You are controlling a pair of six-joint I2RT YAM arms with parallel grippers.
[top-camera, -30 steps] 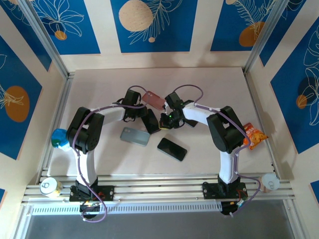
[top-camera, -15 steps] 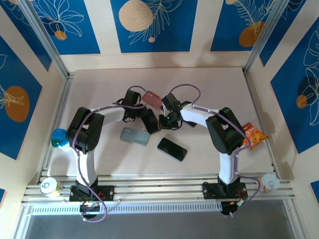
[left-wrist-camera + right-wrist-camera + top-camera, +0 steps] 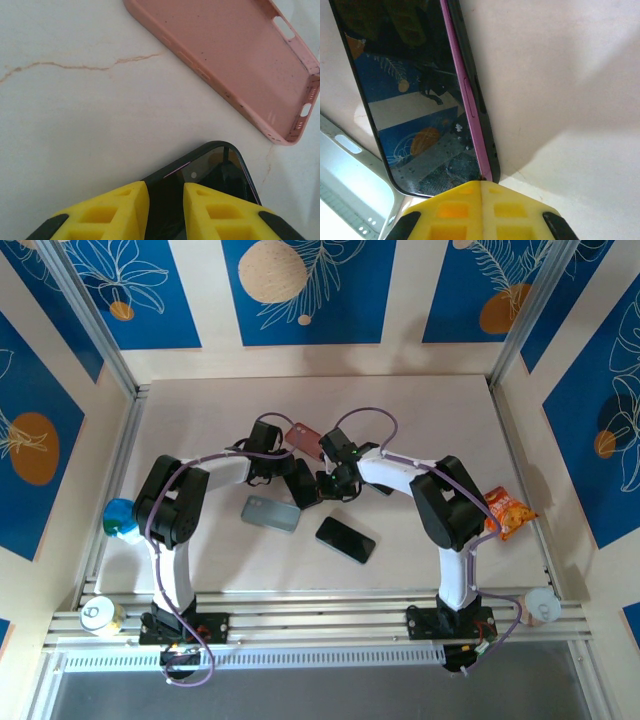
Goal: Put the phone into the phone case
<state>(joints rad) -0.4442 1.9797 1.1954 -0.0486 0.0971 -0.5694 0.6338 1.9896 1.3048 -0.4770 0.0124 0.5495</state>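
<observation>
left gripper (image 3: 166, 189) fingers a bit apart over the black phone (image 3: 212, 172) top end, can't tell if gripping | right gripper (image 3: 481, 186) pressed together, touching a phone corner | pink phone case (image 3: 240, 65) open side up, just beside phone, mid-table

L hand (image 3: 289, 472), R hand (image 3: 329, 483) at phone (image 3: 304, 485)

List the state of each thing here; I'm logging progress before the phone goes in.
left gripper, part open over the phone
right gripper, shut, tips against the phone's edge
phone, lying flat, outside the pink case
pink case, empty, open side up
spare black phone, lying flat, untouched
</observation>
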